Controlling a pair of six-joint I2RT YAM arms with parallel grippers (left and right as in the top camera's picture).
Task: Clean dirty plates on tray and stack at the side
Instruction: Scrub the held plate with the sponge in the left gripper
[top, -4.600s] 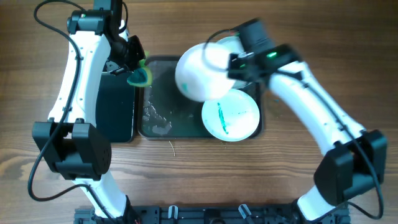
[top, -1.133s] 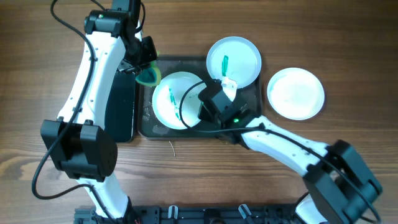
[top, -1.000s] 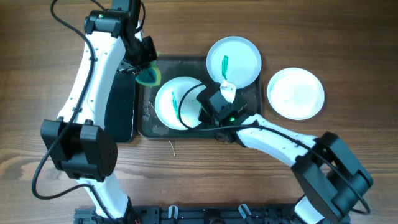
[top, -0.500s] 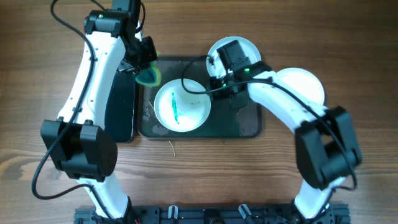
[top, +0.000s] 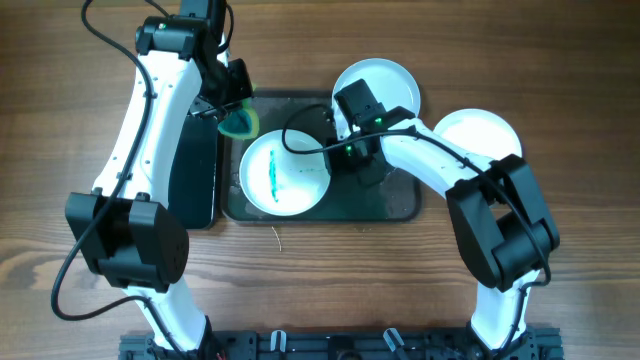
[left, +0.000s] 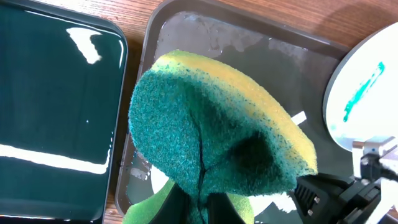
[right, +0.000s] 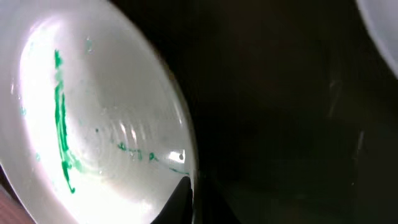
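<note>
Right wrist view: the right tool (right: 189, 198) pinches the near rim of a green-streaked plate (right: 93, 124), steadying it on the tray (right: 280, 124), probably for wiping. Beyond, the left tool (left: 198, 205) clamps the sponge (left: 211, 149) over the tray's corner, ready. Farthest, a cleaner plate (top: 488, 133) rests on the counter (top: 560, 80).
</note>
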